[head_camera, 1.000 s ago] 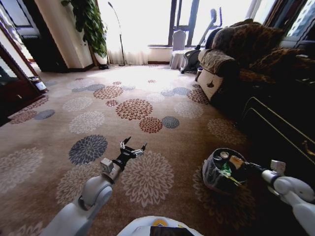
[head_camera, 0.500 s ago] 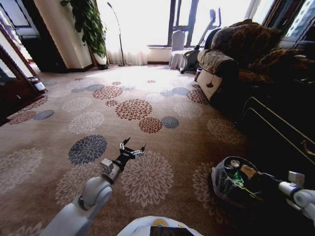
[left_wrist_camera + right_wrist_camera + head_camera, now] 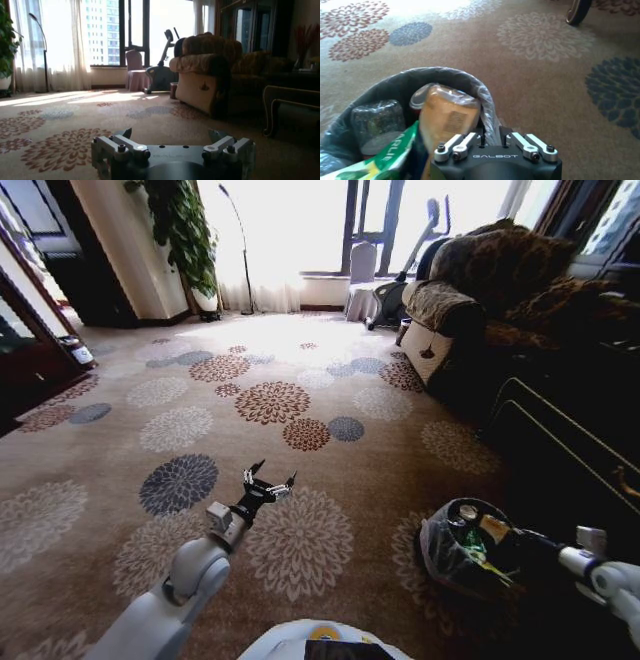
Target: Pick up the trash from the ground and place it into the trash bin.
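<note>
The right hand (image 3: 491, 139) pinches the trash bin (image 3: 395, 80) by its bagged rim; the left hand (image 3: 270, 477) hovers spread wide, empty.

1. A carpet (image 3: 330, 480) with round flower medallions in brown, rust and grey-blue covers the floor.
2. A patterned brown armchair (image 3: 470, 300) stands at the carpet's far right edge, with a pale skirted base.
3. A dark cabinet (image 3: 560, 420) with pale trim lines runs along the carpet's right edge, nearer than the armchair.
4. A leafy potted plant (image 3: 185, 230) stands at the far left corner of the carpet, beside a cream wall.
5. A thin floor lamp (image 3: 240, 250) rises just beside the plant, before bright curtained windows (image 3: 290, 225).
6. A small covered chair (image 3: 362, 280) and an exercise machine (image 3: 410, 260) stand by the windows at the carpet's far edge.
</note>
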`<state>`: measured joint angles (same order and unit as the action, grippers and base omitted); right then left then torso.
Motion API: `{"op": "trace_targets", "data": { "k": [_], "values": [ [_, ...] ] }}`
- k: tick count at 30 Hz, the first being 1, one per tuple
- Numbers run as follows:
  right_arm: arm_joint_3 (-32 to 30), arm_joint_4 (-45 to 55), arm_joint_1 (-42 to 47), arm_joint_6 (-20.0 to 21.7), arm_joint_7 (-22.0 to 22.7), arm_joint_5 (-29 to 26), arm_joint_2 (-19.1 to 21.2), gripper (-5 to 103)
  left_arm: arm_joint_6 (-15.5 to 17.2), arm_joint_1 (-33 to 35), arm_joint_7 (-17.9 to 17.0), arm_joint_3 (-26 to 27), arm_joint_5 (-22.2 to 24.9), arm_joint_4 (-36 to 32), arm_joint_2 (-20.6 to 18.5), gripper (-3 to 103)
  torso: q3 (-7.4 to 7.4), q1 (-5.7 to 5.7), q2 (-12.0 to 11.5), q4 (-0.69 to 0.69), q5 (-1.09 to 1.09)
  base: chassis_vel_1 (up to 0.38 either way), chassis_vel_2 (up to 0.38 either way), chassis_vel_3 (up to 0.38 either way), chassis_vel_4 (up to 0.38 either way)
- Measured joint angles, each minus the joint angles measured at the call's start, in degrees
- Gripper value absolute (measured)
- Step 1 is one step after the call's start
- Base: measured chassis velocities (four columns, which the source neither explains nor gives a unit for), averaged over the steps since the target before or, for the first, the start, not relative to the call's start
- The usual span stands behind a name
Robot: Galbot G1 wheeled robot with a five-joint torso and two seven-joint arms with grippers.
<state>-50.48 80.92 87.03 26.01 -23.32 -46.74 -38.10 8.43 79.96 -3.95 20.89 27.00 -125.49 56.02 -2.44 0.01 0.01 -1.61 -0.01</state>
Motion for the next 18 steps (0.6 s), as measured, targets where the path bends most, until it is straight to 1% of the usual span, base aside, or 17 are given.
{"op": "trace_targets", "data": {
  "k": [1,3,4,5,7,8,11,12,13,14,15,16,17,18],
  "values": [
    [0.3,0.3,0.0,-0.2,1.4,-0.4,0.0,22,0.0,0.0,0.0,0.0,0.0,0.1,0.1,100,0.00,0.00,0.0,0.00,0.03,0.000,0.000,0.000,0.000],
    [1.6,1.2,-0.3,-2.4,6.2,-3.3,0.4,32,-0.1,-0.3,0.0,-0.4,0.0,0.2,0.5,100,0.00,0.00,0.0,-0.01,-0.01,0.000,0.000,0.000,0.000],
    [1.6,1.2,-0.3,-2.4,6.2,-3.3,0.4,32,-0.1,-0.3,0.0,-0.4,0.0,0.2,0.5,100,0.00,0.00,0.0,-0.01,-0.01,0.000,0.000,0.000,0.000],
    [2.5,1.3,-0.3,-4.7,7.9,-4.1,0.6,38,-0.1,-0.4,0.0,-0.5,0.0,0.2,0.6,100,0.00,0.00,0.0,-0.02,-0.01,0.000,0.000,0.000,0.000],
    [3.1,1.2,-0.4,-7.1,8.8,-4.0,0.8,49,-0.1,-0.5,-0.1,-0.6,0.0,0.2,0.5,100,0.00,0.00,0.0,-0.02,0.03,0.000,0.000,0.000,0.000],
    [3.1,1.2,-0.4,-7.1,8.8,-4.0,0.8,49,-0.1,-0.5,-0.1,-0.6,0.0,0.2,0.5,100,0.00,0.00,0.0,-0.02,0.03,0.000,0.000,0.000,0.000],
    [1.5,2.0,-0.1,-8.6,8.9,-3.0,0.7,65,-0.1,-0.5,-0.3,-0.1,0.5,0.0,0.0,100,0.00,0.00,0.0,-0.02,0.03,0.000,0.000,0.000,0.000],
    [0.3,2.8,0.7,-9.9,8.9,-2.3,0.6,65,-0.1,-0.5,-0.4,0.1,0.7,-0.1,-0.1,100,0.00,0.00,0.0,-0.02,0.02,0.000,0.000,0.000,0.000],
    [0.3,2.8,0.7,-9.9,8.9,-2.3,0.6,65,-0.1,-0.5,-0.4,0.1,0.7,-0.1,-0.1,100,0.00,0.00,0.0,-0.02,0.02,0.000,0.000,0.000,0.000],
    [-0.5,3.6,1.4,-10.4,9.0,-1.8,0.5,70,0.0,-0.5,-0.5,0.2,0.9,-0.2,-0.1,100,-0.01,0.00,0.0,-0.02,0.01,0.000,0.000,0.000,0.000],
    [-3.8,6.4,4.3,-11.5,9.5,-0.1,0.2,76,0.0,-0.6,-0.6,0.4,1.2,-0.2,-0.2,100,-0.01,0.00,0.0,-0.02,0.01,0.000,0.000,0.000,0.000],
    [-5.5,7.8,6.1,-12.6,10.0,1.1,0.1,82,0.0,-0.7,-0.7,0.4,1.3,-0.2,-0.2,100,0.00,0.00,0.0,-0.02,-0.01,0.000,0.000,0.000,0.000],
    [-5.5,7.8,6.1,-12.6,10.0,1.1,0.1,82,0.0,-0.7,-0.7,0.4,1.3,-0.2,-0.2,100,0.00,0.00,0.0,-0.02,-0.01,0.000,0.000,0.000,0.000],
    [-7.2,9.2,8.0,-13.4,10.5,2.0,0.0,86,0.1,-0.8,-0.7,0.5,1.4,-0.2,-0.2,100,0.00,0.00,0.0,-0.02,-0.02,0.000,0.000,0.000,0.000]
  ]
}}
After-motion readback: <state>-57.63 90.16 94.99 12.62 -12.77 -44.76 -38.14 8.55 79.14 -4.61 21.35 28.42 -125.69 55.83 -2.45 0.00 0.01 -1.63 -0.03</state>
